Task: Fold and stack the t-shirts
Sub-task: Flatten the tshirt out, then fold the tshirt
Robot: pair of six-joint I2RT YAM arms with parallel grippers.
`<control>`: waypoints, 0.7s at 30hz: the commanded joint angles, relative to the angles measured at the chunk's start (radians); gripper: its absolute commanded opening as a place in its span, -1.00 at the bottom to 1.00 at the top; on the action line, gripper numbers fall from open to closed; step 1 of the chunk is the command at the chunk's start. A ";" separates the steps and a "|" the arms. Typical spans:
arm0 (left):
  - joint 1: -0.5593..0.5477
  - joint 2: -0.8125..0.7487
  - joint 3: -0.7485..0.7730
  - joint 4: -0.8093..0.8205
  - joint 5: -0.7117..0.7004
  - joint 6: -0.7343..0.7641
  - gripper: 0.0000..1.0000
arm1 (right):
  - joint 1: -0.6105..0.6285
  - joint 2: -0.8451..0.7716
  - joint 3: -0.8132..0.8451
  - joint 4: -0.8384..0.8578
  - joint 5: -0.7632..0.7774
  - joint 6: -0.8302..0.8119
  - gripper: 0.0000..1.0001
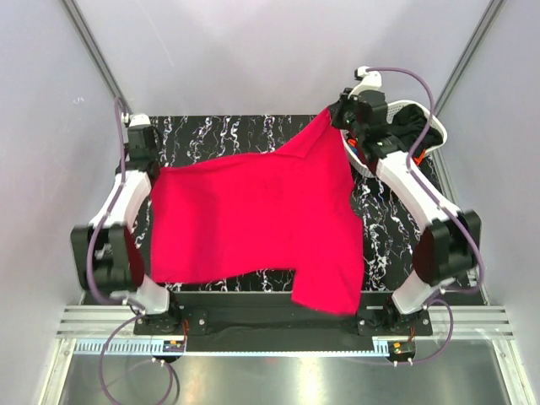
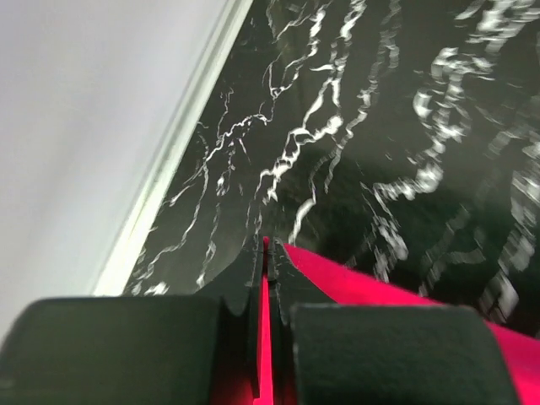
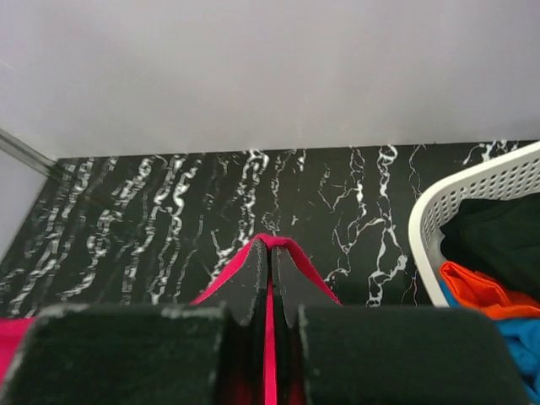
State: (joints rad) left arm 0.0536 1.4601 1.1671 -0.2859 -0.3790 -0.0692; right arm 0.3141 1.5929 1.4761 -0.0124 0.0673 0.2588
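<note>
Pinkish-red t-shirt (image 1: 253,228) hangs spread between the two arms in the top view, covering most of the black white-veined marble table (image 1: 219,135). The left gripper (image 1: 148,169) pinches one far corner of it. The right gripper (image 1: 342,118) pinches the opposite far corner, which is drawn up to a peak at that tool's tips. From the right gripper the cloth runs back toward the arm bases, and its near corner droops over the table's front edge. Just to the outer side of the right gripper stands a white lattice basket (image 1: 415,103) with a black t-shirt (image 1: 419,132) in it. Pale grey walls (image 1: 253,51) close in the table on three sides.

From the left wrist, the left gripper (image 2: 267,249) has its fingers pressed together on a thin fold of the pinkish-red t-shirt (image 2: 380,287), which trails off to the tool's right. Beyond the tips lies the marble table (image 2: 380,126); to the tool's left a light metal rail (image 2: 169,177) meets the wall (image 2: 84,126).

From the right wrist, the right gripper (image 3: 270,245) is likewise clamped on the pinkish-red t-shirt (image 3: 12,337), whose edge falls away on both sides of the fingers. Ahead lies the marble table (image 3: 169,211), then the wall (image 3: 253,67). To the tool's right sits the basket (image 3: 472,190), holding the black t-shirt (image 3: 498,236), an orange t-shirt (image 3: 477,291) and a blue t-shirt (image 3: 519,337).
</note>
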 commanded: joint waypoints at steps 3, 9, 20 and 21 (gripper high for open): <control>0.072 0.255 0.150 0.209 0.100 -0.044 -1.00 | -0.026 0.183 0.062 0.178 0.009 -0.036 -1.00; 0.092 0.446 0.295 0.188 0.163 -0.079 -1.00 | -0.041 0.321 0.165 0.134 -0.020 -0.046 -1.00; 0.126 0.499 0.306 0.123 0.195 -0.162 -1.00 | -0.072 0.308 0.164 0.026 -0.064 0.068 -1.00; 0.137 0.494 0.299 0.114 0.195 -0.176 -1.00 | -0.072 0.294 0.153 0.009 -0.064 0.083 -1.00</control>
State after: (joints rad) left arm 0.1646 1.9667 1.4601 -0.1795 -0.2047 -0.1963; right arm 0.2474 1.9606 1.6157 0.0311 0.0250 0.2821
